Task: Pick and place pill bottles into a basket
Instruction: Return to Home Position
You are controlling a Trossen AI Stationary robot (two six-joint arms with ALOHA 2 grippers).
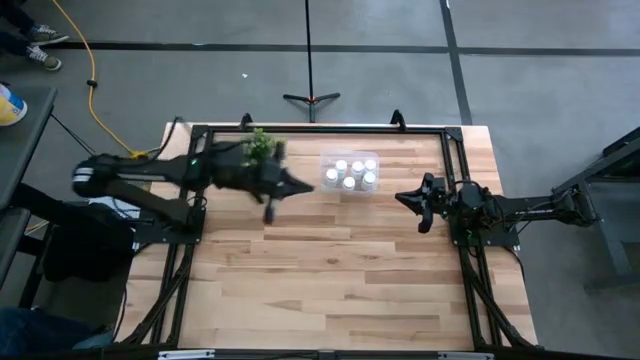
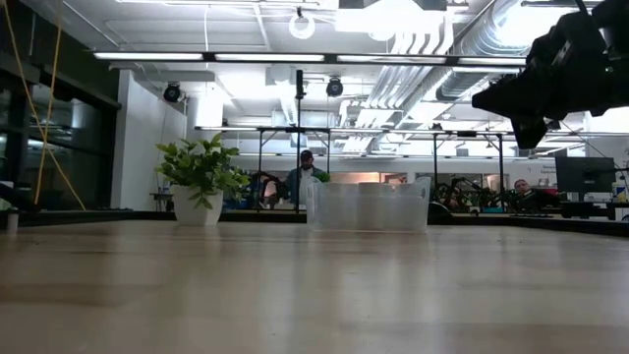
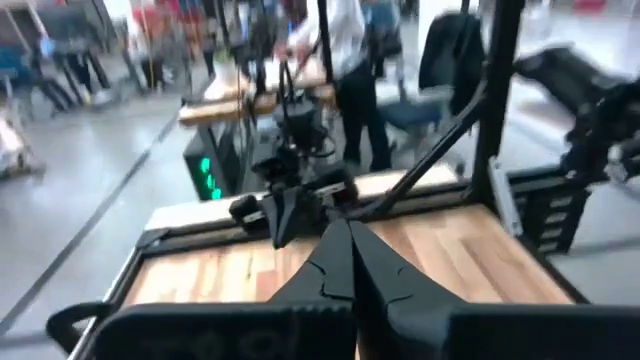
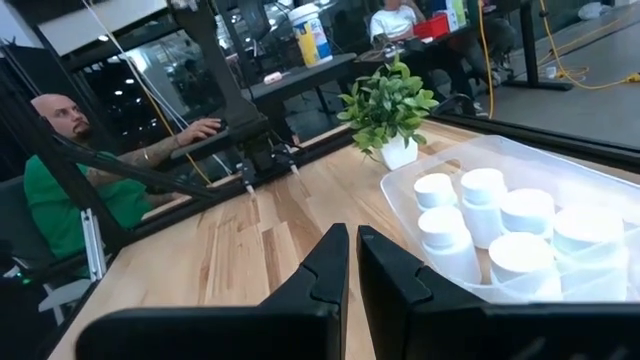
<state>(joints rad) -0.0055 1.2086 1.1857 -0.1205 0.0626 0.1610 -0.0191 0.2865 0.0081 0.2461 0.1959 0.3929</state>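
Near the far edge of the pale wooden table point(image 1: 330, 280): a clear, see-through rectangular plastic basket point(image 1: 325, 158) with rounded corners, just right of a small green potted plant point(image 1: 258, 145) in a white pot. Holds the small white cylindrical pill bottles point(image 1: 349, 183), all upright with caps up and crowded together inside its walls. Six caps countable in the right wrist view, none outside the basket on the wood.

Left gripper point(image 1: 303, 186), dark and two-fingered: hangs over the table beside the plant, tip pointing toward the basket's left side, apart from it. Fingers pressed together in its own wrist view, clamped on nothing.

Right gripper point(image 1: 400, 197), likewise dark: sits to the right of the basket, well clear of it, tip aimed left toward it. Fingers point(image 4: 330, 265) drawn together with only a thin slit between them, carrying nothing. Looks past them onto the basket, the bottles and the plant.

Beyond the table's edge in that same view: a seated person point(image 4: 60, 190) in a green shirt, one hand resting on a desk.
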